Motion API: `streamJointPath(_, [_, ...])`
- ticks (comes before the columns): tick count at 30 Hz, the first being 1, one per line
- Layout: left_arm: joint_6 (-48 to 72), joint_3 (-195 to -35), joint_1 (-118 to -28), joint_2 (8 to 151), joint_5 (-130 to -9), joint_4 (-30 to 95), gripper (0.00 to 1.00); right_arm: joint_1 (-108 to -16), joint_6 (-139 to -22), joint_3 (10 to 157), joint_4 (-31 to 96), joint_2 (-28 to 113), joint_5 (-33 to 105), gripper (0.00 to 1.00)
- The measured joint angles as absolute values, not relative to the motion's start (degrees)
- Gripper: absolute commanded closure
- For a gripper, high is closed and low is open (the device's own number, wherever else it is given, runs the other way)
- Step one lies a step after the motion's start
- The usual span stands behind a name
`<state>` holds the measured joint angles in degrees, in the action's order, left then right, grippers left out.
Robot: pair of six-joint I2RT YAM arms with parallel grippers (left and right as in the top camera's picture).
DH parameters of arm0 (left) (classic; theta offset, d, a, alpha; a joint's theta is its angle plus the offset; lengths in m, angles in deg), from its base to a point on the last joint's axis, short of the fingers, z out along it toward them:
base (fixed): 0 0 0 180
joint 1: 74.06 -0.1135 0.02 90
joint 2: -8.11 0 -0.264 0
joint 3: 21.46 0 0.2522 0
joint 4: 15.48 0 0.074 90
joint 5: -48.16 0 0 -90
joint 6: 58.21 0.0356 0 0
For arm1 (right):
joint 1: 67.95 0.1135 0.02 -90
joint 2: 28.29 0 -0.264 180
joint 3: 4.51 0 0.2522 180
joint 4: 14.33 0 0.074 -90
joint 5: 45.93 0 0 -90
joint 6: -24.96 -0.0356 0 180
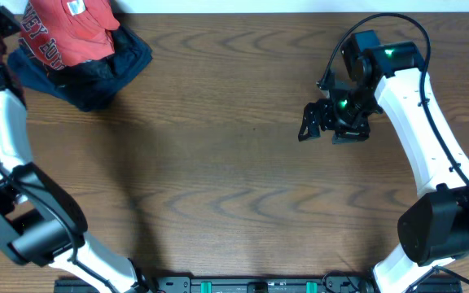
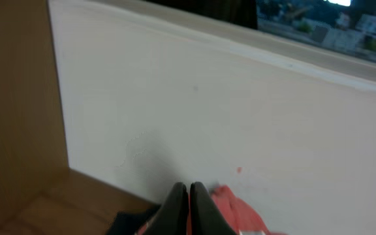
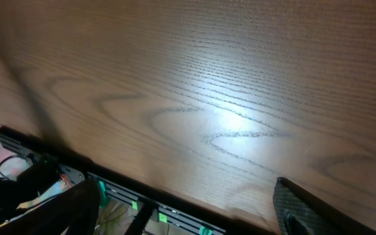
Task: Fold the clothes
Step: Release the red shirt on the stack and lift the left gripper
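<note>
The coral-red T-shirt (image 1: pixel 63 32) with white lettering lies bunched in the table's far left corner, on top of a dark garment. In the left wrist view its red cloth (image 2: pixel 237 205) shows beside and between my fingers. My left gripper (image 1: pixel 10 41) (image 2: pixel 188 196) is at the shirt's left edge, its jaws pressed together with a strip of red cloth in them. My right gripper (image 1: pixel 306 122) (image 3: pixel 185 215) hovers open above bare wood at the right, far from the shirt, with nothing between its fingers.
A dark navy garment (image 1: pixel 104 77) (image 2: pixel 126 225) lies under the shirt and spreads out to its right. A white wall (image 2: pixel 207 111) rises right behind the pile. The table's front edge carries a black rail with green clips (image 3: pixel 142 205).
</note>
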<state>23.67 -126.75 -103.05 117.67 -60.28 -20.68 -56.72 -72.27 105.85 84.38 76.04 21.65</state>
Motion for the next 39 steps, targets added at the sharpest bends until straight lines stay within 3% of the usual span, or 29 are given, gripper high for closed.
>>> streamJointPath(8, [26.23,-128.02,-99.38,127.44,-56.45,-29.84,0.94,-56.59,-72.27,105.85,84.57,76.04,21.78,0.18])
streamJointPath(18, [27.78,-135.23,-98.77,144.29,-53.55,-25.05,0.94,-55.72,-73.45,105.85,85.43,76.04,21.78,0.18])
streamJointPath(30, [26.60,-135.95,-97.76,136.84,-53.50,-24.07,0.94,-55.11,-73.66,105.85,85.43,76.04,22.22,0.18])
streamJointPath(39, [26.01,-136.98,-92.08,130.39,-54.62,-26.19,0.94,-55.11,-73.75,105.85,85.41,76.04,22.68,0.18])
